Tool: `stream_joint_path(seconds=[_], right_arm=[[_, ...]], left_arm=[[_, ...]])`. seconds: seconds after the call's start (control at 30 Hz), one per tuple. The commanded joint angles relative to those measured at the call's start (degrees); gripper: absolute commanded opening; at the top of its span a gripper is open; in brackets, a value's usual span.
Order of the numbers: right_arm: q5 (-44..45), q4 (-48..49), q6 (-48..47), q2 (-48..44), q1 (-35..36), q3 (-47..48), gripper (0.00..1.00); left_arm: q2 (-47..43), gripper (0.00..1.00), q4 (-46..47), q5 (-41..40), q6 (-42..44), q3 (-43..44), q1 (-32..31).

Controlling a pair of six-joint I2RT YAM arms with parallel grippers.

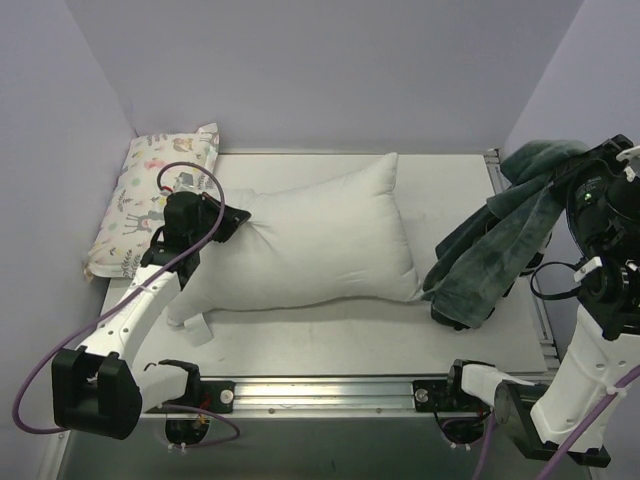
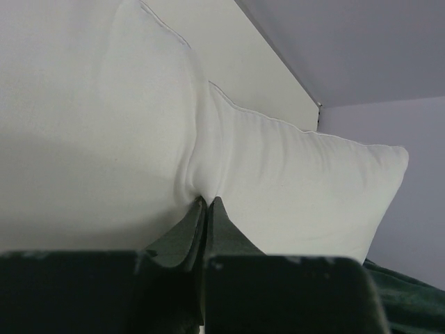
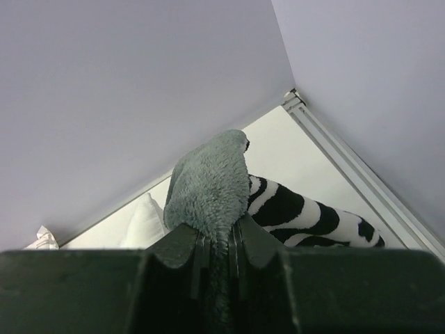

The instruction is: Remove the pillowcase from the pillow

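The big white pillow lies bare across the middle of the table. My left gripper is shut on its left end, and the white cloth puckers at the fingertips. The dark grey-green plush pillowcase hangs limp at the right, its lower end touching the pillow's right corner. My right gripper is shut on its top and holds it raised. In the right wrist view a plush fold sticks up from my right gripper, with the zebra-striped face beside it.
A smaller pastel animal-print pillow lies at the far left against the wall. Purple walls close the table at the back and sides. A metal rail runs along the near edge, another along the right edge.
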Motion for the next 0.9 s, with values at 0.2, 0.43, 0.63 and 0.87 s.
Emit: stream_joint_path(seconds=[0.2, 0.43, 0.63, 0.87], right_arm=[[1.36, 2.64, -2.03, 1.73, -0.44, 4.02, 0.0], [-0.48, 6.05, -1.15, 1.82, -0.36, -6.67, 0.0], [-0.83, 16.51, 1.21, -2.66, -0.44, -34.76, 0.03], [0.74, 26.71, 4.38, -6.8, 3.33, -60.2, 0.36]], left_arm=[[2.25, 0.0, 2.97, -6.94, 0.85, 0.73, -2.22], [3.4, 0.0, 3.58, -7.02, 0.85, -0.05, -4.68], [3.92, 0.0, 4.73, -6.33, 1.55, -1.46, -5.65], [2.52, 0.0, 6.66, -6.67, 2.6, -4.54, -8.02]])
